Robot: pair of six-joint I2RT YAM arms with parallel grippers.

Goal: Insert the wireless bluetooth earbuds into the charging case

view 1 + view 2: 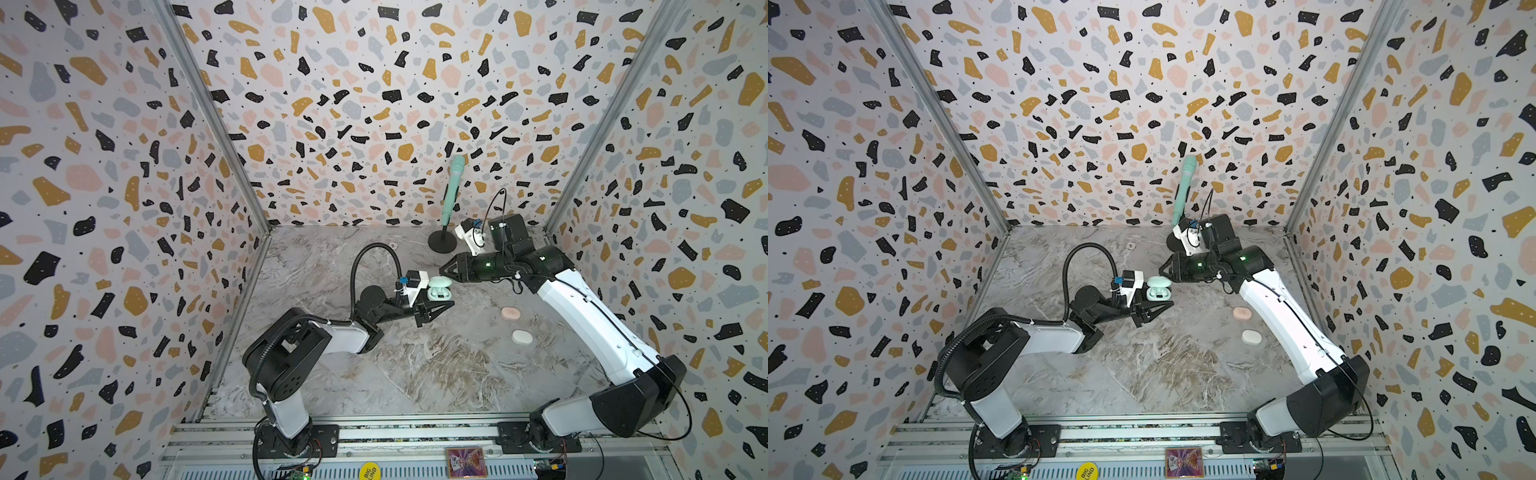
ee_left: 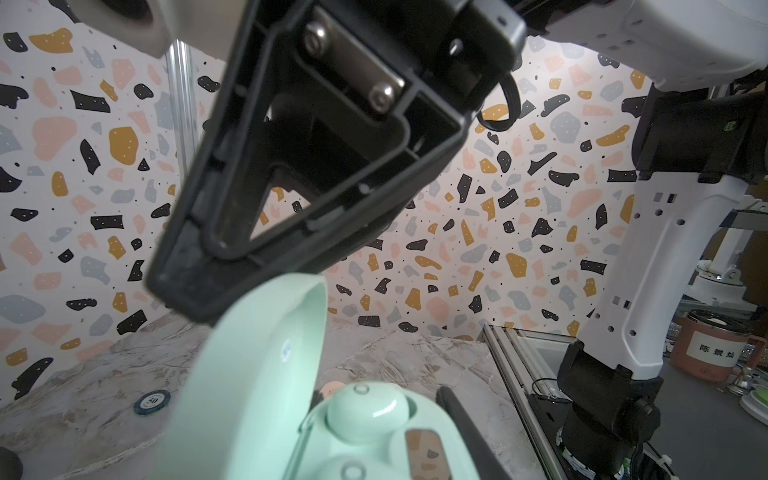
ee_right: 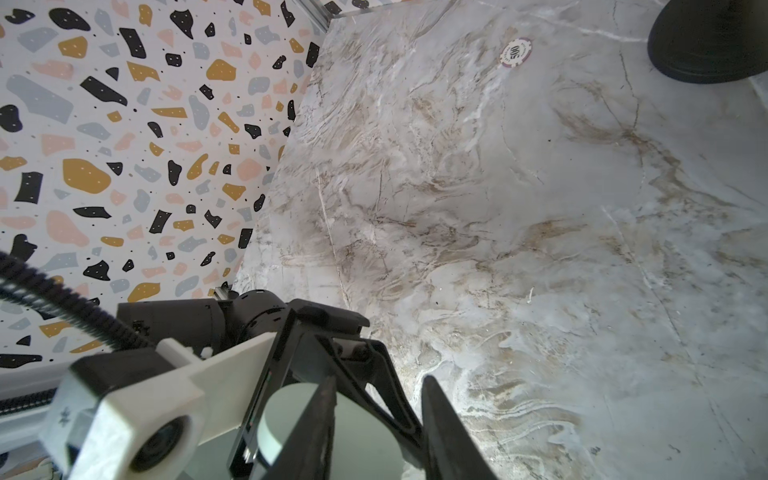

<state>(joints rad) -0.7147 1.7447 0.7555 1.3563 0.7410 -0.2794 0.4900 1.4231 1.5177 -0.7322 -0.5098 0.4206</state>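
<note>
A grey marble table (image 1: 374, 374) lies under me, boxed in by terrazzo-print walls (image 1: 374, 104), with a mint microphone (image 1: 453, 187) standing at the back. My left gripper (image 1: 437, 300) is clamped on the open mint charging case (image 1: 436, 294). Two mint earbuds (image 2: 365, 411) sit in its wells, one of them cut off in the left wrist view. My right gripper (image 1: 444, 270) hangs by the raised lid (image 2: 266, 353), jaws a little apart. They seem clear of it, though that spot is blocked from view. A pink case (image 1: 509, 313) and a white case (image 1: 522, 337) lie closed near my right arm (image 1: 582, 316).
</note>
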